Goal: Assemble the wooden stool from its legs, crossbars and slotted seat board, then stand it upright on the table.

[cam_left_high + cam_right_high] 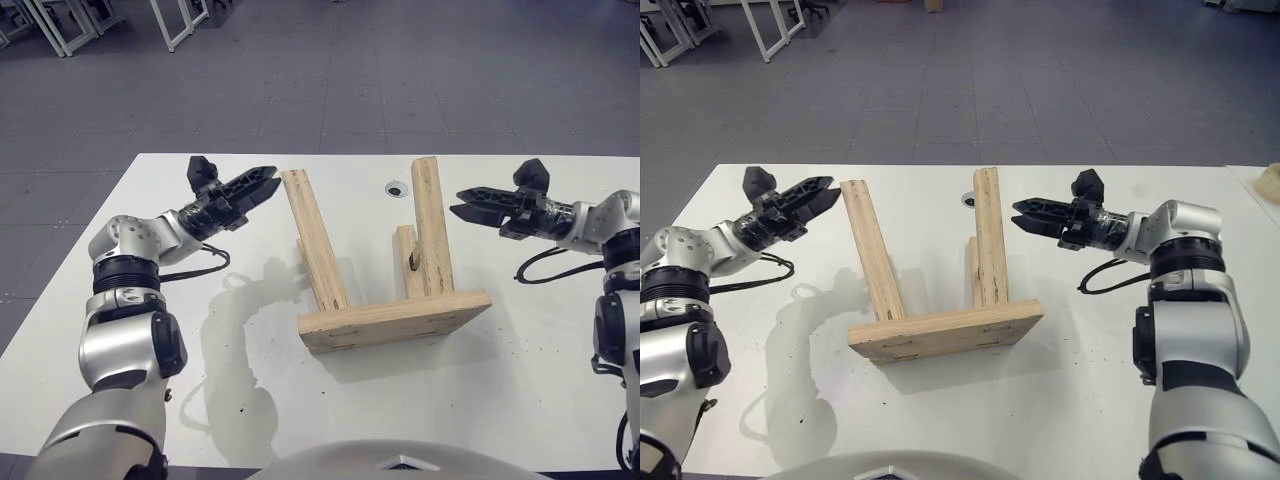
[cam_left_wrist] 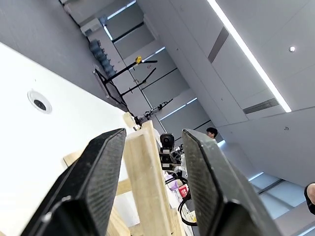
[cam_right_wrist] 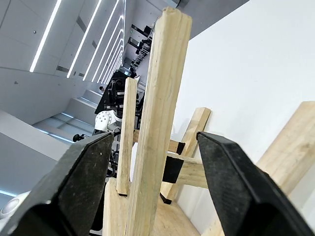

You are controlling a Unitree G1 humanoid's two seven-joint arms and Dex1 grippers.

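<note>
Wooden stool (image 1: 407, 265) lying on side on white table (image 1: 540, 400), seat board (image 1: 395, 320) toward robot, legs pointing away. Left gripper (image 1: 272, 182), right gripper (image 1: 457, 203) partly open, flanking leg tips, seemingly poised to tip it upright.

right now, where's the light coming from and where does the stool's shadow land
Left eye view: the seat board casts a soft shadow on the table, on its near side. Left wrist view: one bright ceiling strip overhead. Right wrist view: rows of ceiling lights. Lit from above.
</note>
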